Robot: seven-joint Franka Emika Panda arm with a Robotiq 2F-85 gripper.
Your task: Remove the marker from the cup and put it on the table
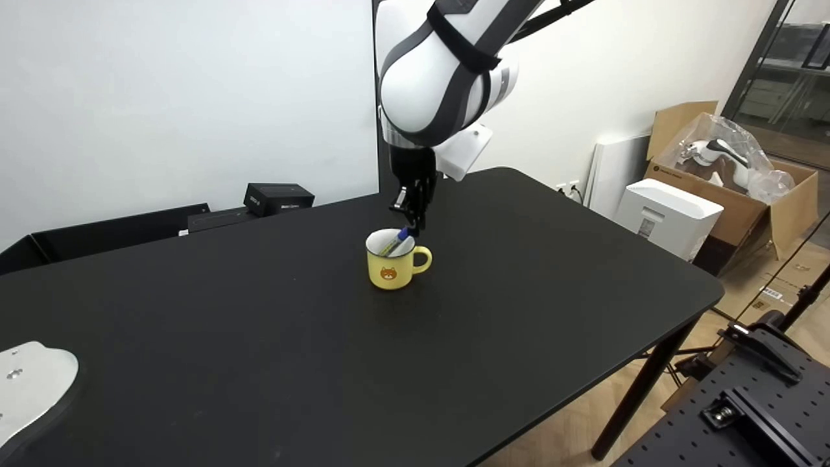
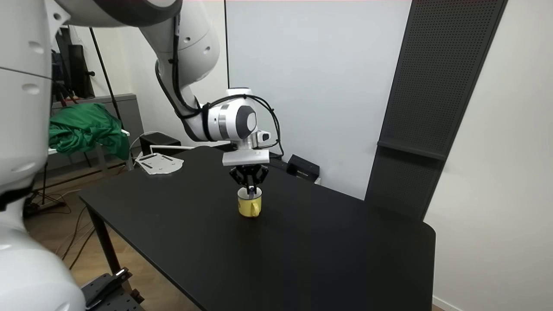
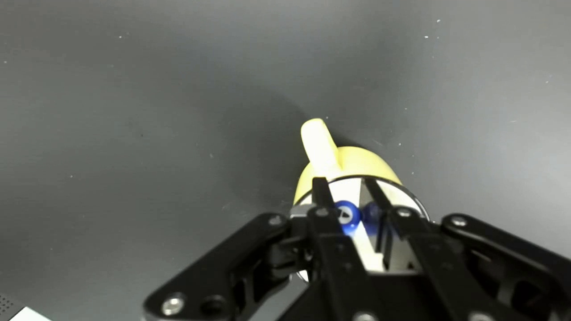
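marker [image 1: 394, 242] in mug [image 1: 393, 264] with animal face [image 1: 388, 274]

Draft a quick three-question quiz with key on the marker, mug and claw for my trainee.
1. Multiple choice: where is the marker relative to the yellow mug? A) beside it B) beneath it C) tilted inside it
2. True or false: the mug lies on its side.
3. Fill in: in the wrist view, the marker's blue end shows between the two ____ of the claw.

Key: 1. C. 2. False; it stands upright on the table. 3. Fingers.
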